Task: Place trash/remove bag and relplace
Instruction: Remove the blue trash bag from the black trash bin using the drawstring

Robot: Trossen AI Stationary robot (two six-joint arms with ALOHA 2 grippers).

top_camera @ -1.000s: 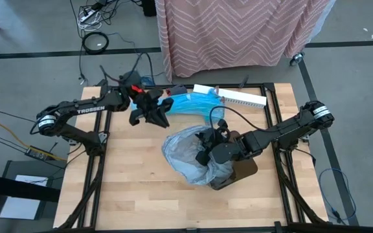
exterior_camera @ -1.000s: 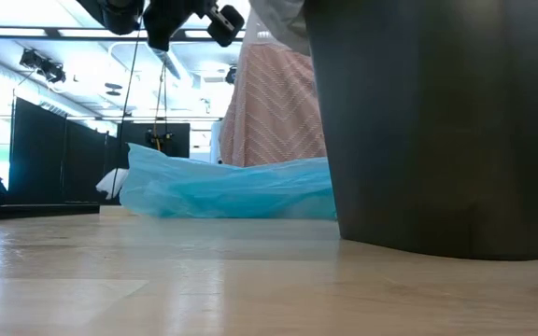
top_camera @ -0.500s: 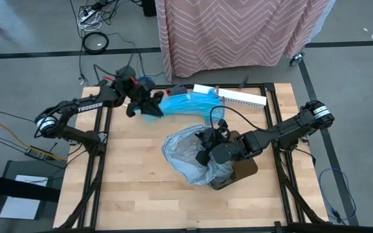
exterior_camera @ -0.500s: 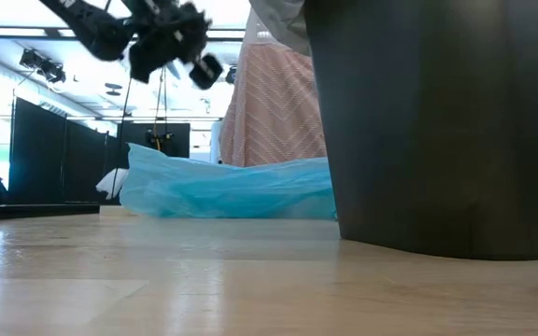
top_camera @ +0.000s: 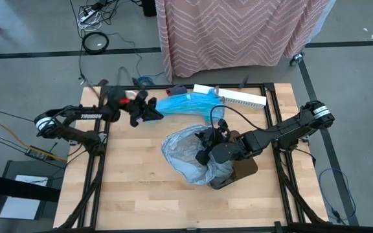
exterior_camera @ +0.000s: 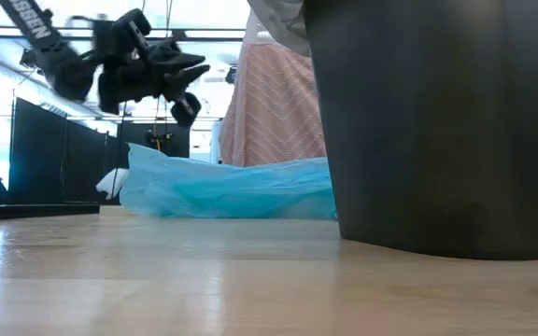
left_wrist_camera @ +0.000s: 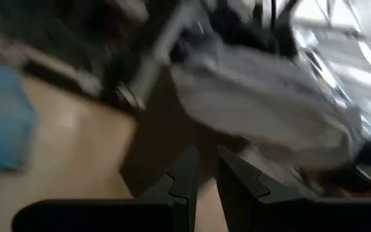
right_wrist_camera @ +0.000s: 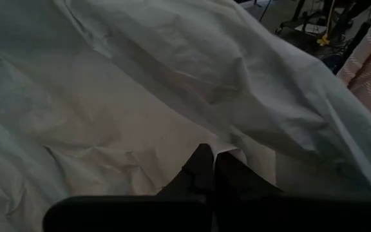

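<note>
Left hand (top_camera: 149, 111) swung back off the blue bag (top_camera: 190, 103), fingers near-closed and empty; right hand (top_camera: 206, 152) pinching grey bag (top_camera: 185, 154) on the bin (exterior_camera: 437, 121) at counter centre-right — risk: thin film tearing or slipping under pull.

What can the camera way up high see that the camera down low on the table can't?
Only the high view shows the right hand pinching the grey bag, the white box at the table's far edge, the pink patterned cloth's full spread and the floor cables. Only the low view shows the bin's dark wall up close and the ceiling lights of the room behind. Both show the blue plastic bag lying on the wooden table and the left hand raised near it.
</note>
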